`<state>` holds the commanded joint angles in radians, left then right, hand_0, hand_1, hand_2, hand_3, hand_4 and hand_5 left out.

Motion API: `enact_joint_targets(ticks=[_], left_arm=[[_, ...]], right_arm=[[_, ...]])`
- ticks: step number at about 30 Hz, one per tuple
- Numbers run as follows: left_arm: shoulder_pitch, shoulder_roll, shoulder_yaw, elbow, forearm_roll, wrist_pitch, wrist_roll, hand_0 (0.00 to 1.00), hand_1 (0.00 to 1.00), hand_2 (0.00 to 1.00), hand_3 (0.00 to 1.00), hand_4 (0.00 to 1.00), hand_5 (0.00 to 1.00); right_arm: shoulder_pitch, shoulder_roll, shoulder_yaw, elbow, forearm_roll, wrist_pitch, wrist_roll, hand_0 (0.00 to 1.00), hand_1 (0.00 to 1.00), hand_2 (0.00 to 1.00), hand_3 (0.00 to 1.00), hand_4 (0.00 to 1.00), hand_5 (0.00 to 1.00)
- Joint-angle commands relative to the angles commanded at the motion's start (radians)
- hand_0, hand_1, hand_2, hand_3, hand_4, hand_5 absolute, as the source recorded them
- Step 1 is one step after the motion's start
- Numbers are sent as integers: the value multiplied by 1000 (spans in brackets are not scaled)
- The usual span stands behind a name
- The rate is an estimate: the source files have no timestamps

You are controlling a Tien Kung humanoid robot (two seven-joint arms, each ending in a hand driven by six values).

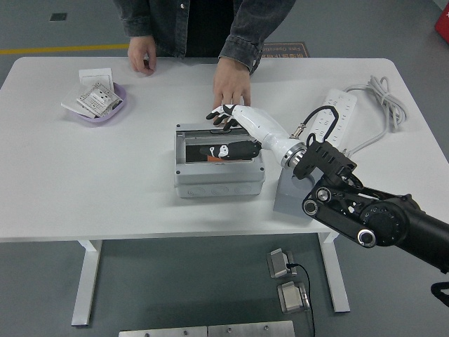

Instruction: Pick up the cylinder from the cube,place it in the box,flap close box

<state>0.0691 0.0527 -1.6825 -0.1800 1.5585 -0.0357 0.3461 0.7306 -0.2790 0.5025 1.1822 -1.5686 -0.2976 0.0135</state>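
The grey box stands at the table's middle with its clear flap lid lying almost flat over it. The orange cylinder shows through the lid, inside the box. My right hand rests on top of the lid, fingers spread and holding nothing, thumb along the lid's front. The grey cube stands to the right of the box, partly hidden by my right arm. My left arm is out of view.
A person stands at the far side, one hand flat on the table just behind the box, the other at the far edge. A purple dish with packets sits far left. A white power strip and cable lie right.
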Motion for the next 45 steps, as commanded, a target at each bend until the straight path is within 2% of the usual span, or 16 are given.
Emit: enact_joint_targets(ticks=[35,41,45], left_arm=[[-1,-6,3,0,-5,2,1,639,657,530,612,643,371],[-3,-5,-2,0,-3,3,3,639,657,529,612,643,371],[-2,-3,-7,0,0,3,6,639,656,529,611,642,369]], right_arm=[[-78,-13,52,24,-8,-6,5,545,517,684,705,922,565],[-99,-24,104,45,-43,-2,-6,546,513,684,704,919,570],[-134,-39,179,77,-89,5,-19,539,508,683,704,916,573]])
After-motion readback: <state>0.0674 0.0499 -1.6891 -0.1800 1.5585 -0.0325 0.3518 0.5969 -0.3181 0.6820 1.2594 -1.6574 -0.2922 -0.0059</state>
